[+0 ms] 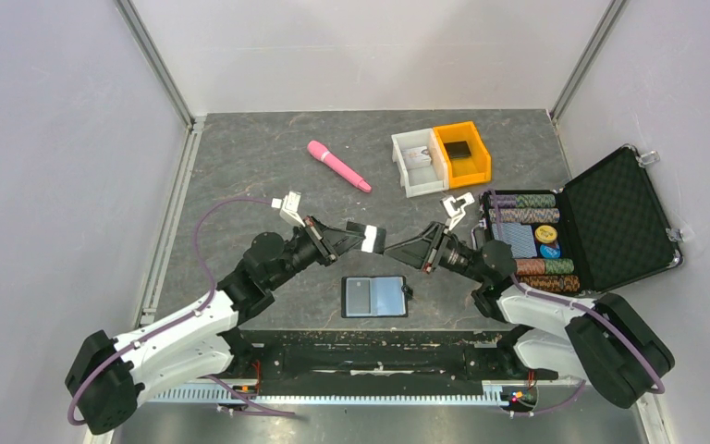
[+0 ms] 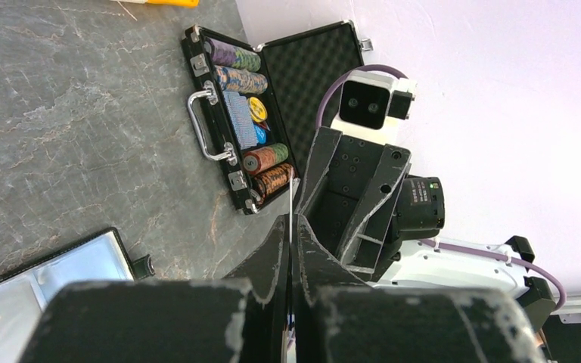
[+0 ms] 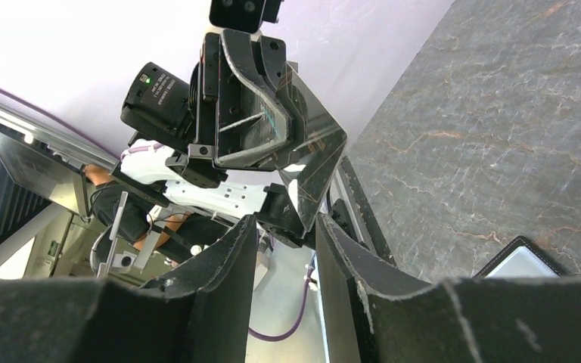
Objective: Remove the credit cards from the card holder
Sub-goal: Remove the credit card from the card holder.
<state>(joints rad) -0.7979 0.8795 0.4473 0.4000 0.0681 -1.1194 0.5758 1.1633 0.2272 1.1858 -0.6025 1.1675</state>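
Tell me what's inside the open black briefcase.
The briefcase holds rolls of poker chips, a blue patterned card deck, and yellow and blue round tokens. Anything beneath them is covered.

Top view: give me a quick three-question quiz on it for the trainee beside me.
1. True or false: the card holder lies open on the table.
2. Which gripper pinches the black card?
3. The open briefcase holds: A) poker chips B) tools C) nothing.

Key
1. True.
2. The left gripper.
3. A, poker chips.
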